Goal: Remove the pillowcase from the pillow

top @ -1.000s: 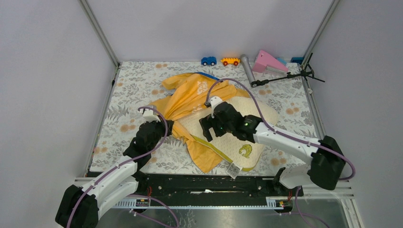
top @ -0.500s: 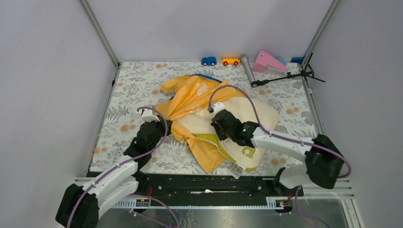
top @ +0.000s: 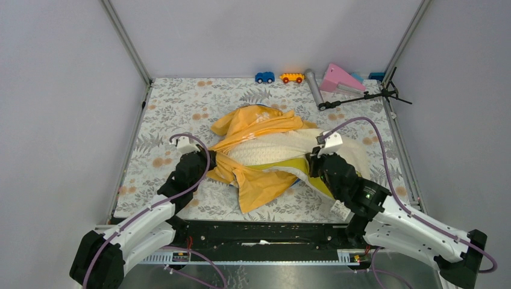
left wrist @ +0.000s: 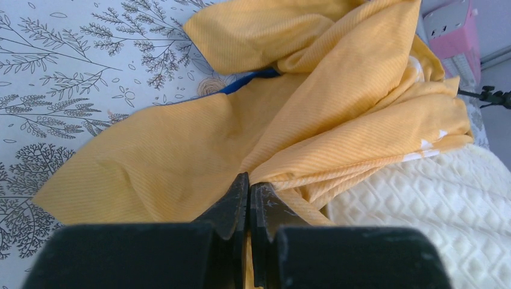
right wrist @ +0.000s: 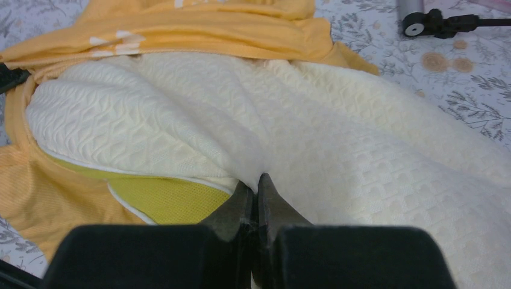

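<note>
Pillowcase, ribbed orange cloth, bunches against dimpled cream pillow

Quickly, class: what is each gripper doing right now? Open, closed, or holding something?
Left gripper: closed, pinching a fold of the pillowcase.
Right gripper: closed, pinching the pillow at its edge.
</note>
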{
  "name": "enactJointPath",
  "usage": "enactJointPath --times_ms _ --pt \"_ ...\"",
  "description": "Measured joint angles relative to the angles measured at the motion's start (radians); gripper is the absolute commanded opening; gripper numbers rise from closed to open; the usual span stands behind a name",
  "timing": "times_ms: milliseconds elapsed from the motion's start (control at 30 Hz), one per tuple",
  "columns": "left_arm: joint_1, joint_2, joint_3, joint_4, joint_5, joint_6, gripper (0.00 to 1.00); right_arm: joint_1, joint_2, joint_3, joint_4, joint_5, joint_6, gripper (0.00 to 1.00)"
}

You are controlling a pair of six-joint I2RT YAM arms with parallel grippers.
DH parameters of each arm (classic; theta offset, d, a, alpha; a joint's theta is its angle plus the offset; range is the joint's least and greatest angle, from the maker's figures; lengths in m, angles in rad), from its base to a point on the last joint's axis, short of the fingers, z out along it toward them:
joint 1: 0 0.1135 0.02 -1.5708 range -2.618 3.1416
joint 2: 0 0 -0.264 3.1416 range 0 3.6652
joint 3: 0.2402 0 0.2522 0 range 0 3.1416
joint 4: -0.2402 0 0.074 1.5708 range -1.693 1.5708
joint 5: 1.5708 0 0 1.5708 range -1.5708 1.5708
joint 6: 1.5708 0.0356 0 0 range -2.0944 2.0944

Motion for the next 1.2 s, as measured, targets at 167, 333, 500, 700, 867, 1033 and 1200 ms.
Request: enactJointPath --times_ms 167,333,500,700,867,1033,1200 --pt "-0.005 -0.008 0.019 -0.058 -0.066 -0.072 0.00 0.003 -0.086 -0.050 0.010 0.042 0.008 0.00" --pt "-0.010 -0.065 0.049 -0.228 -0.226 -0.255 0.00 0.007 -0.056 -0.055 0.021 0.057 0.045 0.01" --pt "-0.011 -0.094 0.076 -0.420 -0.365 -0.460 0.00 0.009 -0.024 -0.055 0.021 0.125 0.125 0.06" --pt "0.011 -0.064 0.077 -0.465 -0.473 -0.447 0.00 0.006 -0.053 -0.056 0.033 0.202 0.114 0.01" --pt "0.018 -0.005 0.077 -0.377 -0.428 -0.271 0.00 0.003 -0.053 -0.071 0.079 0.208 0.095 0.00" --pt "0.021 0.002 0.069 -0.283 -0.338 -0.143 0.00 0.000 -0.010 -0.075 0.126 0.187 0.077 0.00" --pt "0.024 0.016 0.035 -0.145 -0.179 -0.018 0.00 -0.002 0.086 -0.064 0.147 0.165 0.064 0.00"
